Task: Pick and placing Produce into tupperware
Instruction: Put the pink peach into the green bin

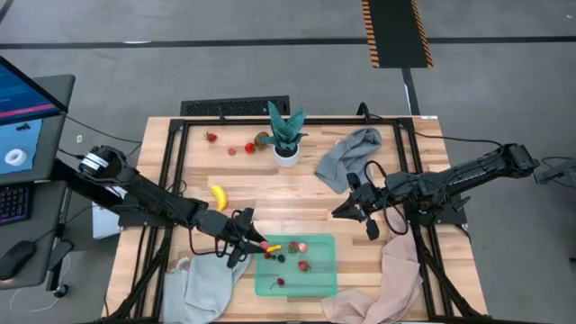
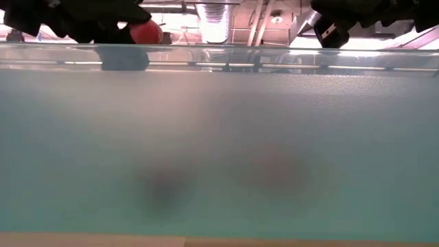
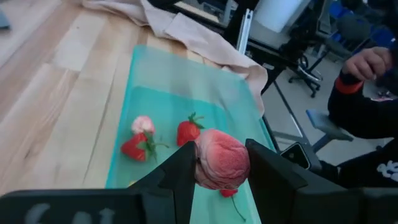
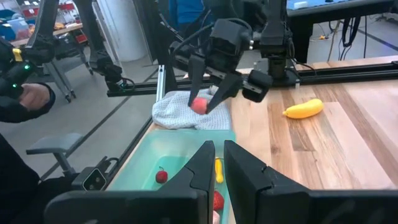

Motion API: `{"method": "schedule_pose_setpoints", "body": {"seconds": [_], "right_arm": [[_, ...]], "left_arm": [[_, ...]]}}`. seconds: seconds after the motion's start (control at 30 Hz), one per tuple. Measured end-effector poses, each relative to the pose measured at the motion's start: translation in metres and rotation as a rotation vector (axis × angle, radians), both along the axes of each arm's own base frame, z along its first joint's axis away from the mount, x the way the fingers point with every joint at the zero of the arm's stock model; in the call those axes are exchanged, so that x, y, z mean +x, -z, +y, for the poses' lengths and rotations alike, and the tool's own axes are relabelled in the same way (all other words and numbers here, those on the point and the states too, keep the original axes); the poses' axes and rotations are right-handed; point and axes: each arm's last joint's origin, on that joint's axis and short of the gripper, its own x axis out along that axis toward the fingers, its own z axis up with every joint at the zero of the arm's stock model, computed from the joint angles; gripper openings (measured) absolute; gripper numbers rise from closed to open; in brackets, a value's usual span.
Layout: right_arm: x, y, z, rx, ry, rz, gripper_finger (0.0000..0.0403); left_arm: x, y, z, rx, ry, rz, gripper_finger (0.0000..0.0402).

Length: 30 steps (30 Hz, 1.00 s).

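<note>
The mint-green tupperware (image 1: 317, 279) lies at the table's near middle and holds strawberries (image 3: 186, 132), a pink piece (image 3: 143, 123), dark berries (image 1: 280, 257) and a yellow piece (image 1: 274, 248). My left gripper (image 3: 221, 163) hovers over its left rim, shut on a pink-red round fruit (image 3: 221, 160). It also shows in the right wrist view (image 4: 208, 102). The banana (image 1: 218, 197) lies on the wood to the left. More strawberries (image 1: 211, 137) and a brown piece (image 1: 261, 139) lie near the far edge. My right gripper (image 4: 219, 163) hangs shut and empty, right of the tupperware. My left gripper pinches the pink-red round fruit (image 3: 217, 163) by its two sides between both fingers (image 3: 180, 174). The fingers slant down from the table's left (image 4: 214, 93). The fruit is lifted clear, above the tupperware's left rim (image 2: 145, 31).
A potted plant (image 1: 286, 137) stands at the far middle with a grey cloth (image 1: 349, 157) to its right. A pale grey-green cloth (image 1: 205, 283) and a beige cloth (image 1: 387, 283) flank the tupperware at the near edge. A person's hand (image 3: 370, 62) shows beyond the table.
</note>
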Motion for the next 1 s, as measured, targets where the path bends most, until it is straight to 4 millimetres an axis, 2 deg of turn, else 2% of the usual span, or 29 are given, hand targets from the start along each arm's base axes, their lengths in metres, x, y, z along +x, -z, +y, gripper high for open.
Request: {"method": "schedule_pose_setpoints", "body": {"seconds": [0.3,0.5,0.77,0.87,1.0], "right_arm": [[0.0,0.0,0.0,-0.001,0.003,0.003,0.0059],[0.0,0.001,0.0,-0.001,0.003,0.009,0.0059],[0.0,0.001,0.0,-0.002,0.003,0.015,0.0059],[0.0,0.001,0.0,-0.002,0.003,0.015,0.0059],[0.0,0.001,0.0,-0.002,0.003,0.015,0.0059]], "left_arm": [[0.024,0.001,-0.012,0.036,0.07,0.022,0.0119],[0.032,0.015,-0.016,0.075,0.08,0.128,0.0119],[0.035,0.021,-0.011,0.084,-0.091,0.167,0.012],[0.035,0.021,-0.012,0.092,-0.074,0.157,0.0138],[0.035,0.019,-0.013,0.074,-0.039,0.145,0.0185]]}}
